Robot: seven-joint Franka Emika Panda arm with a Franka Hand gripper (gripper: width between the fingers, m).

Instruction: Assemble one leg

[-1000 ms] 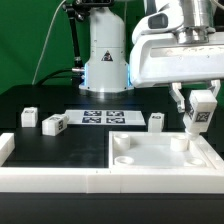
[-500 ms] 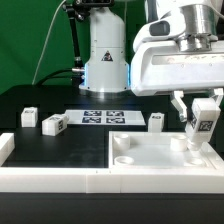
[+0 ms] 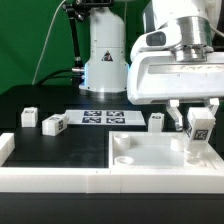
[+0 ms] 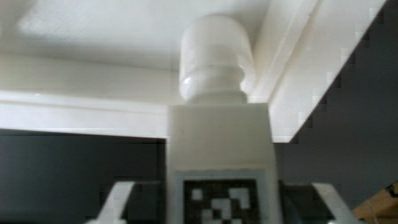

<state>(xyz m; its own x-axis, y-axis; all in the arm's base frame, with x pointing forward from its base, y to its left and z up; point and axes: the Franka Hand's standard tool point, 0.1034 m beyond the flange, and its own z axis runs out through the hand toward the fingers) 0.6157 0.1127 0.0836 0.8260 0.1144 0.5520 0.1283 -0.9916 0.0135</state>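
My gripper (image 3: 199, 128) is shut on a white leg (image 3: 199, 130) with a black-and-white marker tag, held upright at the exterior view's right. The leg's lower end hangs just over the near right corner socket of the large white panel (image 3: 150, 162). In the wrist view the held leg (image 4: 222, 130) fills the middle, its rounded peg end pointing at the panel's corner socket, with a finger (image 4: 121, 200) on each side. Three other legs (image 3: 28, 116) (image 3: 54, 124) (image 3: 156, 121) lie on the black table.
The marker board (image 3: 103, 118) lies flat behind the panel. A white rail (image 3: 50, 180) runs along the front, with a short white wall (image 3: 5, 148) at the left. The robot base (image 3: 105, 60) stands at the back.
My gripper has lowered with the leg, bringing it down toward the panel's near right corner socket. The other legs have not moved.
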